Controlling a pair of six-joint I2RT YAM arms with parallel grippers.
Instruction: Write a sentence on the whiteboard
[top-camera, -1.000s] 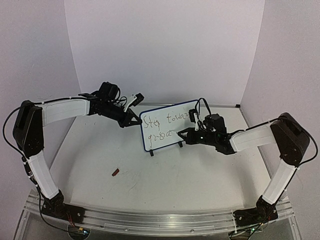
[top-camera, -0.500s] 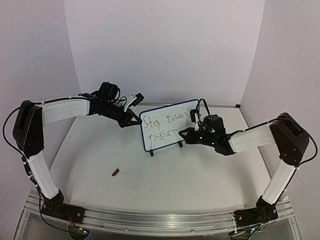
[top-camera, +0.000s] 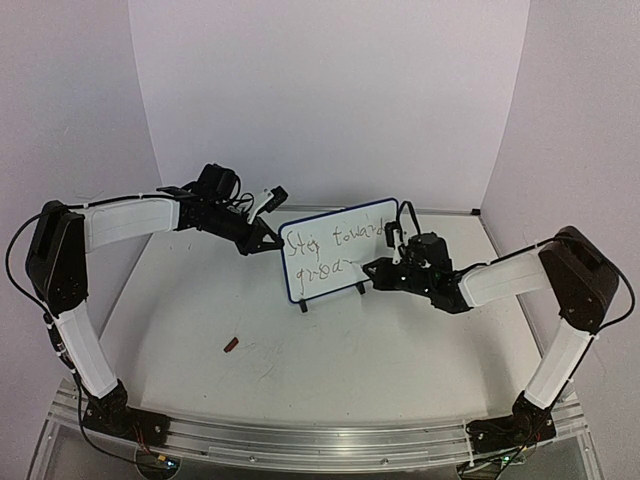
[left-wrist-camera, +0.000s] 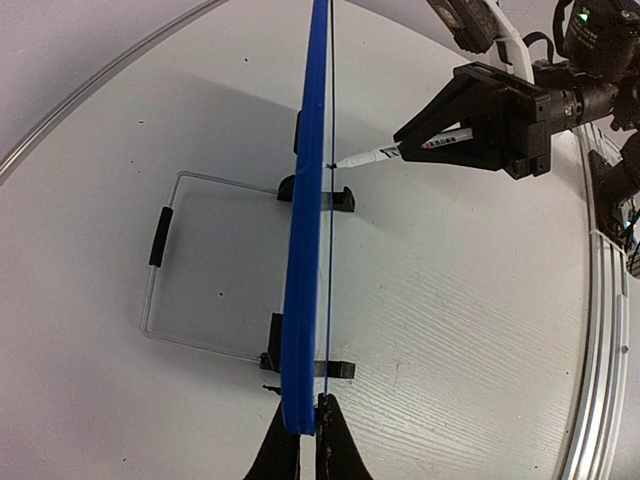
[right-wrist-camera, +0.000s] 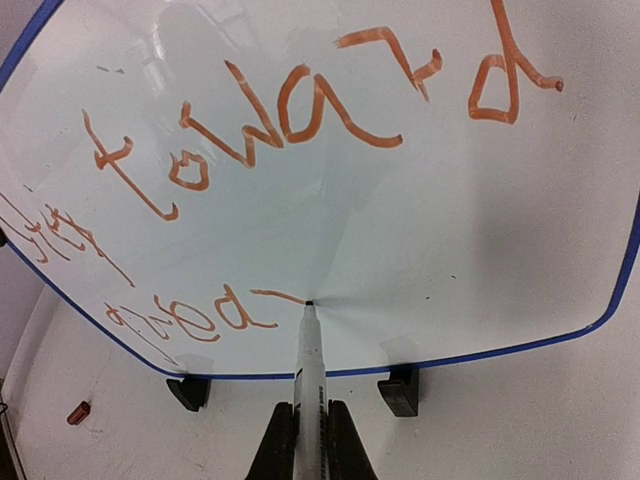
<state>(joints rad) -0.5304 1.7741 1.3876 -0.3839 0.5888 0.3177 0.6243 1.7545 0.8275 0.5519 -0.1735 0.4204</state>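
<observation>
Right wrist: blue-rimmed whiteboard (right-wrist-camera: 400, 230), orange sentence (right-wrist-camera: 255, 125); right pincer (right-wrist-camera: 311, 410) tight on marker (right-wrist-camera: 310, 360), left pincer (left-wrist-camera: 308, 415) tight on rim (left-wrist-camera: 305, 200).

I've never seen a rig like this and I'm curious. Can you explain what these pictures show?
Two robot arms are bolted at the near edge of a white table. One picture looks down from above and behind; the other two come from a camera on each wrist. The left end effector is shut on the edge of a small blue-framed white whiteboard. The right end effector is shut on a slim white marker pen, its tip touching the board beside orange handwriting, roughly "Stay toward grea". A small red piece lies on the table.
</observation>
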